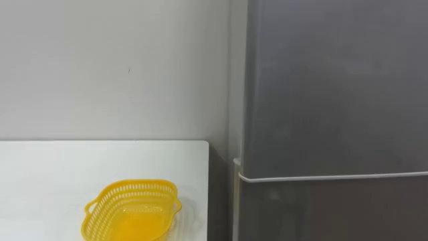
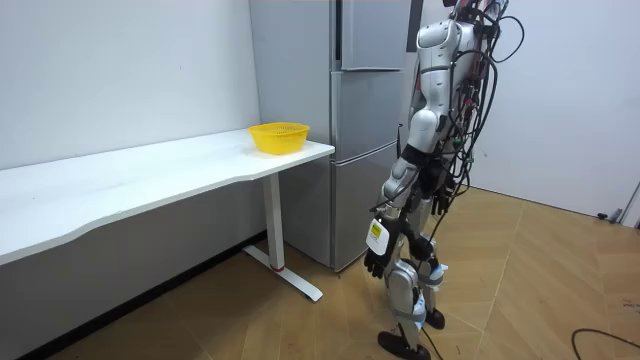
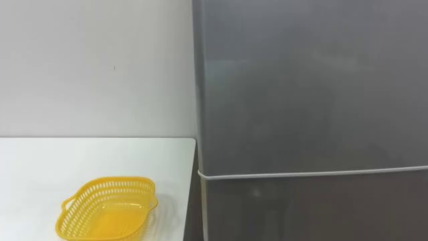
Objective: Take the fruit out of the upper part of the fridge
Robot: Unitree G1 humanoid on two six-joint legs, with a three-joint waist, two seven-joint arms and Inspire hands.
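The robot is standing upright on the wooden floor (image 2: pixel 540 260), close before the tall grey fridge (image 2: pixel 352 120) and facing it. Its left hand (image 2: pixel 376 260) is hanging low beside its thigh at the end of a slack arm. It is too small and dark to tell whether it is spread or curled, and nothing is showing in it. The fridge is rising just ahead of that hand and reaching far above it, with all of its doors lying shut. In the eye views, a broad grey door panel (image 1: pixel 334 87) is sitting closed above a pale seam (image 1: pixel 334 177), with another closed panel (image 1: pixel 334 214) below it. Farther off from the hand, past the fridge's side and higher than the hand, a white table (image 1: pixel 53 174) is standing against the pale wall (image 1: pixel 114 67). A yellow slotted basket (image 1: pixel 132 211) is resting on the table's end nearest the fridge, well apart from the hand, and it is looking empty.
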